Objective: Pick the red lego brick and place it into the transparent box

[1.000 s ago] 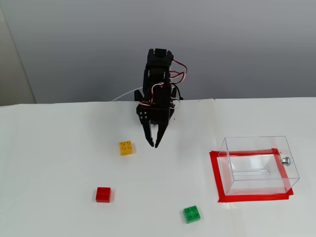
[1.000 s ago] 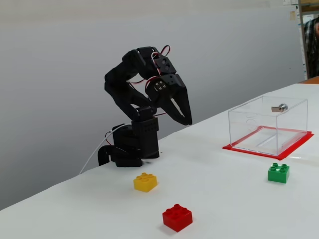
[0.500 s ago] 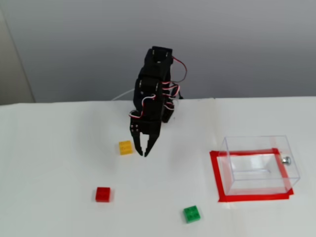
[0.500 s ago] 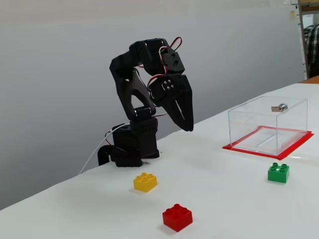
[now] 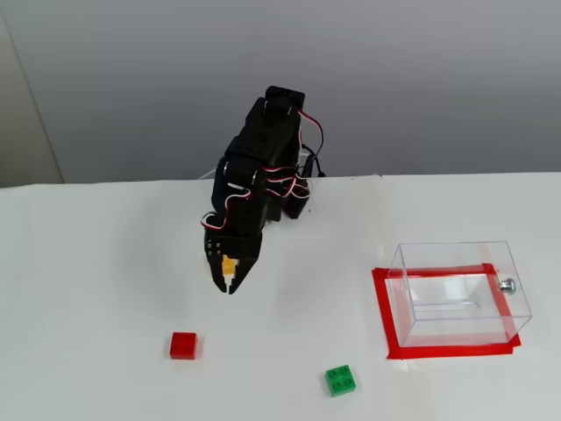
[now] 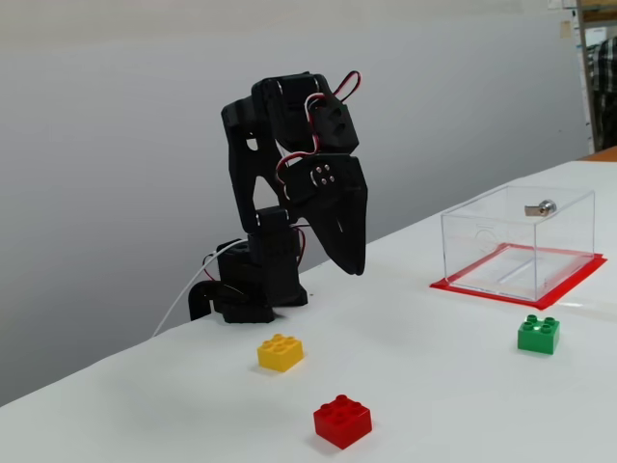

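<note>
Hanging in front of the yellow brick, the end effector carries nothing, tips nearly together. The red lego brick sits free toward the table's near edge; the transparent box stands well apart on the red tape rectangle. Risk: dropping straight down would meet bare table instead.

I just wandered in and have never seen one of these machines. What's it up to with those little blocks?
A small black robot arm is reaching out over a white table. Its gripper hangs in the air, holding nothing, roughly in front of the yellow brick. The red lego brick it should fetch lies untouched nearer the front, and a green brick sits apart. The transparent box, standing on a red tape rectangle, is empty.
</note>
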`<act>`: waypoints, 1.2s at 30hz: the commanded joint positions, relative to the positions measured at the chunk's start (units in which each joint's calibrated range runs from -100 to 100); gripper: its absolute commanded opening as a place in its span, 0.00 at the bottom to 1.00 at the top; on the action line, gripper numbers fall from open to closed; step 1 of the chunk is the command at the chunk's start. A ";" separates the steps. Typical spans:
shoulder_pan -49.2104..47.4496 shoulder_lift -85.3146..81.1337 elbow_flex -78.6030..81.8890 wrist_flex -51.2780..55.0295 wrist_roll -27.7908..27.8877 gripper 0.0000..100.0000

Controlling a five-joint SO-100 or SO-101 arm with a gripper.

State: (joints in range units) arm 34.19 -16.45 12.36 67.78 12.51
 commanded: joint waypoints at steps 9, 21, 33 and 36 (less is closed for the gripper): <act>5.41 12.42 -13.08 -1.03 5.60 0.02; 10.14 20.73 -13.08 -9.29 7.43 0.02; 10.65 24.47 -12.81 -12.52 7.38 0.02; 10.43 24.98 -12.36 -12.52 7.80 0.04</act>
State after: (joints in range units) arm 44.66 8.84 1.59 55.70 19.83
